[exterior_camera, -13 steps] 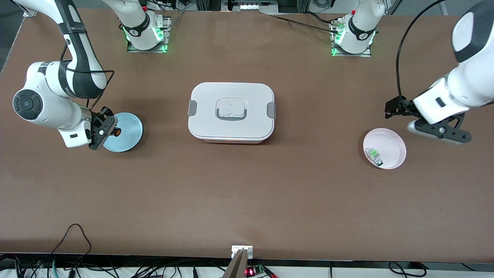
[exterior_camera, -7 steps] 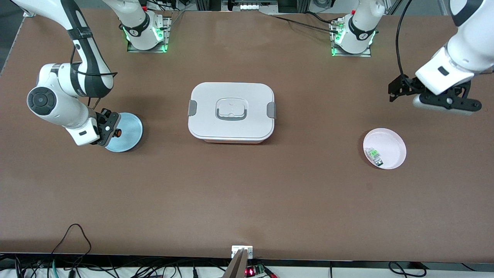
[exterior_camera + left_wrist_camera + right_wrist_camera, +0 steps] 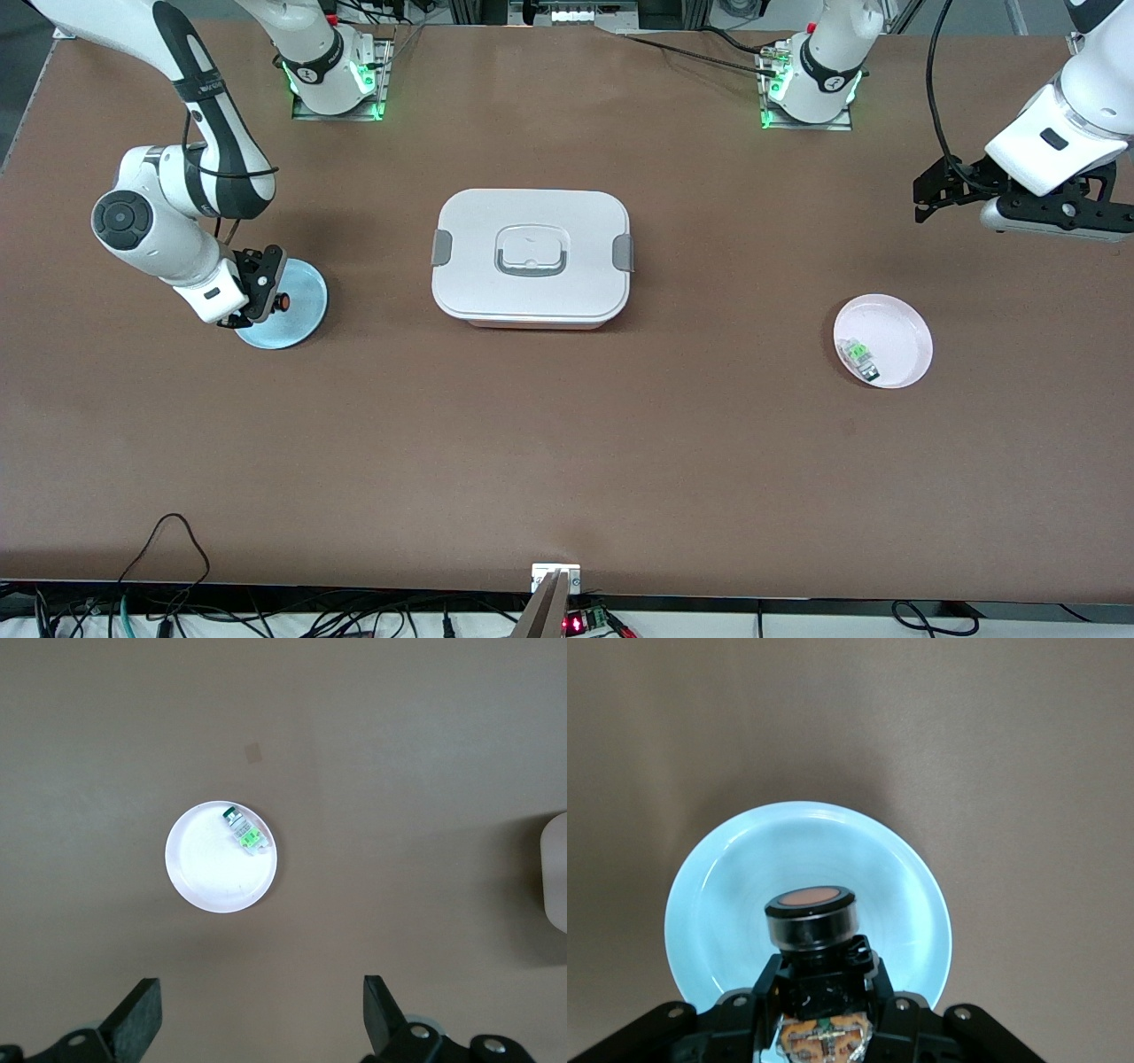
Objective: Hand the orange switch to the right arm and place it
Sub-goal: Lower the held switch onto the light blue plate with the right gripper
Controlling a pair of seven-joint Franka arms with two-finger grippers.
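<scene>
A wide brown desk point(image 3: 567, 443) holds everything. At the right arm's end, the right gripper point(image 3: 266, 297) hangs over a round, light blue plate point(image 3: 297, 319). Its fingers are squeezed tight on the tiny black switch with an orange top point(image 3: 283, 301), so the switch is up in the air over the blue plate. In the middle of the desk sits a white box with a flat lid and grey clips point(image 3: 532, 257). Toward the left arm's end lies a round pink plate point(image 3: 895, 332) with a small green-and-clear part point(image 3: 858, 354) in it. The left gripper point(image 3: 1019, 208) hangs over the bare desk near the pink plate, spread wide and holding nothing.
</scene>
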